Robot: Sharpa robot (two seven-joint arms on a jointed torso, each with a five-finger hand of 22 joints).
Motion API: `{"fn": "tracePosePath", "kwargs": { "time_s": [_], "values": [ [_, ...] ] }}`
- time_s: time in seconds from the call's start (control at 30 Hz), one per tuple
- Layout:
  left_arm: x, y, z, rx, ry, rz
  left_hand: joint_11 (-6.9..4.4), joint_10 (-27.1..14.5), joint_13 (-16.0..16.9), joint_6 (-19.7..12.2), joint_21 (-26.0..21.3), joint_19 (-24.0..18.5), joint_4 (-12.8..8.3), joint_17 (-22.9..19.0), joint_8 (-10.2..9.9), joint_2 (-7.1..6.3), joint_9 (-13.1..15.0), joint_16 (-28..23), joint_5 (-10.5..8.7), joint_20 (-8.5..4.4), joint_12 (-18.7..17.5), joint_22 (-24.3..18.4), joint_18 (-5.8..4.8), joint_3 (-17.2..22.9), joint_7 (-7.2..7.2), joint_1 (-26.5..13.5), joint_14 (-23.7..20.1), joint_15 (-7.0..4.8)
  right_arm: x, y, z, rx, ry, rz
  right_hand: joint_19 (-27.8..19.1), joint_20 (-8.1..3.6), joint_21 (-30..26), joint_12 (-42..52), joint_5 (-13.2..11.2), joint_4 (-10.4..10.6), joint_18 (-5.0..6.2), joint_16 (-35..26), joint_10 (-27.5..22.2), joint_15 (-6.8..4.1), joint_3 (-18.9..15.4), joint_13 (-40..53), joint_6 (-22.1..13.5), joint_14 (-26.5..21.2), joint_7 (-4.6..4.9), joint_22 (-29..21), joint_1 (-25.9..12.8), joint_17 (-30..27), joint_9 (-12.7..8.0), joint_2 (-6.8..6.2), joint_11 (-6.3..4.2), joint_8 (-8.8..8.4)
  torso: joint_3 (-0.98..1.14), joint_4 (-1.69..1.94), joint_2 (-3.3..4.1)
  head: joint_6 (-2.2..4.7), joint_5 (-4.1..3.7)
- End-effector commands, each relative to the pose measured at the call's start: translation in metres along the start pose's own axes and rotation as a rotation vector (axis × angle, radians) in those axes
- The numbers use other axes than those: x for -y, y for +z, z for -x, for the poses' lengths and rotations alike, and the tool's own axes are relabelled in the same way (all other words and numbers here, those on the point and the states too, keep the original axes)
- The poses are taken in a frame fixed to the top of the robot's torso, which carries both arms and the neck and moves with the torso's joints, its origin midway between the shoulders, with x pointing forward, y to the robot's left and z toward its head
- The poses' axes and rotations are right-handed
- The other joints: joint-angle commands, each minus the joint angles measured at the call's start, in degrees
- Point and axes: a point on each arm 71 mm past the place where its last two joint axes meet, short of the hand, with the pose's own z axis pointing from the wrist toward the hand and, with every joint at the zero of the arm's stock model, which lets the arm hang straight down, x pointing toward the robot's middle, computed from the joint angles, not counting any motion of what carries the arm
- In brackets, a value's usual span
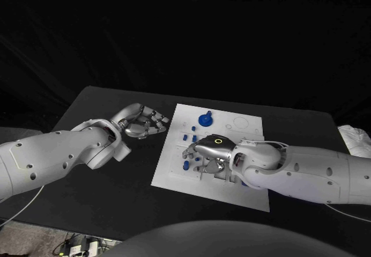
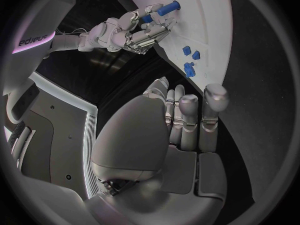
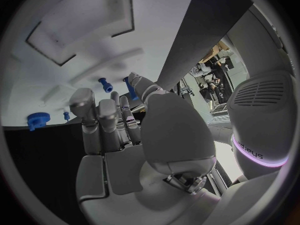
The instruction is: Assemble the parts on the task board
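My right hand [image 1: 210, 155] was empty over the white board [image 1: 174, 176], near a standing blue peg; my left hand [image 1: 141, 122] hung curled, empty, clear left.

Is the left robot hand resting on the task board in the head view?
No. The left robot hand sits over the black table beside the task board, with its fingers curled and nothing in them.

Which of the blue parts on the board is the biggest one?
The round blue knob at the far end of the white board, beyond the right hand. The other blue parts are small pegs.
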Motion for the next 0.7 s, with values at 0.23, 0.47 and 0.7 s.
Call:
{"fn": "tracePosePath", "kwargs": {
  "time_s": [0.23, 0.47, 0.7],
  "values": [
    [0.001, 0.000, -0.001, -0.006, -0.004, -0.002, 0.18, -0.4, -0.1, -0.2, -0.4, -0.3, -0.1, -0.2, -0.4, 0.19, -0.1, -0.3, 0.21, -0.02, 0.2, 5.5, 0.90, 0.3, 0.46, 0.4, -0.3, 0.08, 0.020, -0.035, 0.066, 0.212, 0.118, -0.041, -2.4, -0.03, -5.2, 1.0, -3.3, 3.1, 1.04, -2.6, -3.6, 0.19, -4.0, -0.2, -4.9, -2.9, -2.11, 4.0, -0.8, -4.1, -3.7, 0.07, 0.11, -3.36, -0.09, -0.11, 0.06, 0.01, -1.01],
    [0.000, 0.001, 0.000, 0.006, -0.011, -0.002, 0.18, -0.4, -0.1, -0.2, -0.4, -0.3, -0.1, -0.1, -0.4, 0.18, -0.1, -0.3, 0.21, -0.01, 0.2, 5.5, 0.90, 0.3, 0.47, 0.4, -0.3, 0.08, 0.037, -0.073, 0.122, 0.344, 0.326, -0.107, -7.2, 0.69, -13.5, 4.3, -3.7, 6.4, 2.21, -6.7, -1.3, 0.94, -6.5, 0.2, -3.3, -8.3, -1.33, 1.7, -1.9, -10.9, -5.8, 2.16, 0.31, -2.59, -0.22, -0.29, 0.11, 0.01, -2.51],
    [0.003, 0.004, -0.002, 0.007, -0.010, -0.015, 0.18, -0.4, -0.1, -0.1, -0.4, -0.3, -0.1, -0.2, -0.4, 0.19, -0.1, -0.3, 0.20, -0.01, 0.2, 5.5, 0.90, 0.3, 0.47, 0.4, -0.4, 0.09, 0.063, -0.104, 0.137, 0.289, 0.416, -0.308, -13.0, -1.08, -24.9, 12.1, -0.7, 7.0, 4.07, -12.6, 19.7, -1.77, -5.6, 0.6, 6.1, -13.5, -0.52, -2.0, -0.1, -18.1, -5.4, 3.51, -4.96, 2.26, -0.89, -0.65, 0.46, 0.01, -4.89]
  ]
}}
